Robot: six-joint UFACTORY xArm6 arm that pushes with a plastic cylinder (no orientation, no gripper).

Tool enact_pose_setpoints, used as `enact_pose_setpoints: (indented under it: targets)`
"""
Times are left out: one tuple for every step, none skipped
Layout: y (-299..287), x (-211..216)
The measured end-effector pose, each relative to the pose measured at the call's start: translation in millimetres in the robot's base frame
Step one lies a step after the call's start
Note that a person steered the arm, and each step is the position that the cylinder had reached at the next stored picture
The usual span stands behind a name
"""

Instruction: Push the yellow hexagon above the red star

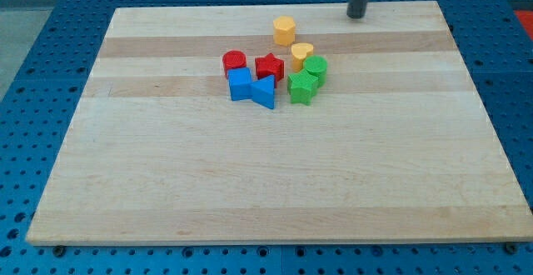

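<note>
The yellow hexagon (285, 31) stands near the view's top, a little above and right of the red star (269, 67). A gap of bare wood lies between them. My tip (357, 14) is at the top edge of the board, well to the right of the yellow hexagon and apart from all blocks. The rod rises out of the view's top.
A red cylinder (234, 62) sits left of the red star. A blue cube (240, 84) and a blue triangle (264, 92) lie below it. A second yellow block (301, 55), a green cylinder (316, 67) and a green star (302, 87) cluster to its right. The wooden board (275, 183) rests on a blue pegboard.
</note>
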State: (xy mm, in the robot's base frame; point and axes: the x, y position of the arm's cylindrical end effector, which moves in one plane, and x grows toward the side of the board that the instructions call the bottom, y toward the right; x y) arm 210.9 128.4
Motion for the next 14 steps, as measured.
enact_pose_setpoints:
  targets:
    - [-35.7, -6.3]
    - [-64.3, -4.2]
    - [-80.7, 2.3]
    - [-92.6, 14.3]
    - [-102.2, 26.7]
    - [-116.9, 33.6]
    - [-130.6, 36.6]
    - [-140.8, 42.7]
    - [-141.6, 50.1]
    - [-141.6, 49.7]
    - [-141.6, 49.2]
    - [-141.6, 49.2]
    - [-138.3, 49.2]
    - [-128.1, 49.2]
